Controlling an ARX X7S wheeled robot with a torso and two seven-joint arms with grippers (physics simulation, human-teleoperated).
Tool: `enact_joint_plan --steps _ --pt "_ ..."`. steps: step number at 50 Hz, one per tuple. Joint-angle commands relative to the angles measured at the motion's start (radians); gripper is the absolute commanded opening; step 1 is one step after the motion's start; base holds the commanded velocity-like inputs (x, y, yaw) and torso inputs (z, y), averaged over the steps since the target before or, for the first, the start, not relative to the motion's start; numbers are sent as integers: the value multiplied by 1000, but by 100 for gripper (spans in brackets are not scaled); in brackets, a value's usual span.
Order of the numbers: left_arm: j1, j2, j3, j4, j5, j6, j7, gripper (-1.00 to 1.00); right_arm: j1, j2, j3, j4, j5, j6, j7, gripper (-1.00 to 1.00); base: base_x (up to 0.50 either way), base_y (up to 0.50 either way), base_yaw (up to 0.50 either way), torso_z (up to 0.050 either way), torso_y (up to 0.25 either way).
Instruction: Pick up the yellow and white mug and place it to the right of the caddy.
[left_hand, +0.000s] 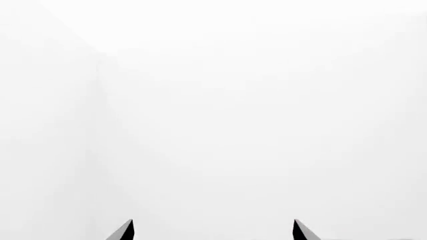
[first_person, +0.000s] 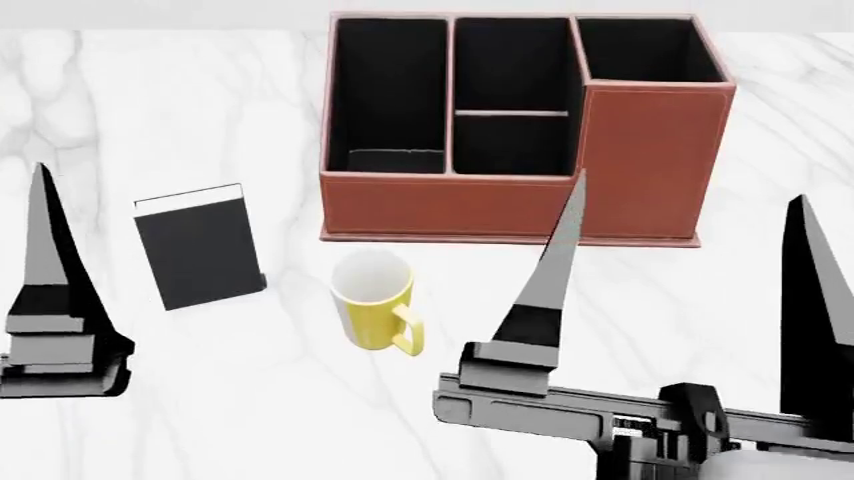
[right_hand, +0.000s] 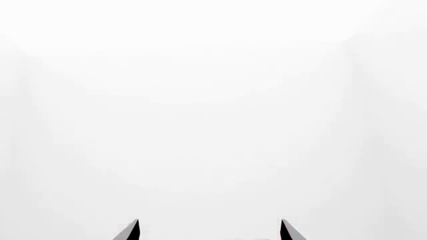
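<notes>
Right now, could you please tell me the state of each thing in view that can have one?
Mug: upright on the table, empty, handle toward the robot, not held.
Caddy: upright, its compartments look empty.
Book: closed, standing upright.
Left gripper: jaws open, holding nothing.
Right gripper: jaws open, holding nothing.

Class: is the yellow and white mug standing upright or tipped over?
Upright. In the head view the yellow and white mug rests on its base, white rim up.

Head view: caddy (first_person: 521, 195) sits top center-right on the table (first_person: 200, 100). Mug (first_person: 372, 298) is mid-frame, just below caddy's front-left corner, not touching. Book (first_person: 200, 247) stands upright left of mug, apart from both. Right gripper (first_person: 687, 220) lower right, w/ left gripper (first_person: 47, 215) at left edge.
</notes>
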Motion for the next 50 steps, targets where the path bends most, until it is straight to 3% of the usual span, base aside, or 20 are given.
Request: enact_joint_plan --steps 1,6,17,18,19,32,34,35,36,37,39,40,41,42,43,46,48,50 --pt "-68 126 -97 93 227 -75 162 100 325 545 -438 -60 303 -296 630 100 0 0 0 0 0" --pt "-37 126 -173 93 258 38 164 100 679 706 -900 -60 286 -481 886 100 0 0 0 0 0" --pt "19 126 -390 93 196 154 181 100 698 717 -933 -60 265 -506 888 100 0 0 0 0 0" --pt "130 -24 -240 93 46 284 31 100 704 718 -938 -60 263 -506 888 100 0 0 0 0 0" --pt "58 126 -390 93 196 205 169 100 710 718 -944 -60 263 -507 888 100 0 0 0 0 0" --pt "31 126 -692 93 221 237 152 100 863 731 -1110 -60 251 -559 889 100 0 0 0 0 0" --pt "34 126 -812 93 152 234 134 100 904 720 -1167 -60 267 -581 889 100 0 0 0 0 0" --pt "184 -24 -952 93 2 384 -16 100 907 720 -1171 -60 268 -583 889 100 0 0 0 0 0" --pt "334 -174 -979 93 -148 534 -166 100 903 721 -1165 -60 268 -581 889 100 0 0 0 0 0" --pt "484 -324 -1079 93 -298 646 -316 100 898 723 -1157 -60 270 -581 889 100 0 0 0 0 0" --pt "784 -624 -1096 93 -598 642 -616 100 892 723 -1150 -60 270 -580 889 100 0 0 0 0 0" --pt "934 -774 -1112 93 -663 653 -766 100 887 721 -1145 -60 273 -577 889 100 0 0 0 0 0" --pt "1084 -802 -1117 93 -658 659 -916 100 886 721 -1144 -60 272 -579 889 100 0 0 0 0 0" --pt "1091 -783 -1124 93 -654 661 -1066 100 887 722 -1144 -60 273 -579 889 100 0 0 0 0 0" --pt "1091 -751 -1141 93 -647 649 -1102 100 886 725 -1144 -60 272 -582 889 100 0 0 0 0 0" --pt "1091 -686 -1170 93 -653 662 -1068 100 889 730 -1150 -60 270 -589 889 100 0 0 0 0 0" --pt "1091 -562 -1228 93 -596 668 -1039 100 888 734 -1152 -60 268 -595 889 100 0 0 0 0 0" --pt "1091 -495 -1256 93 -551 675 -1048 100 889 734 -1155 -60 266 -597 889 100 0 0 0 0 0"
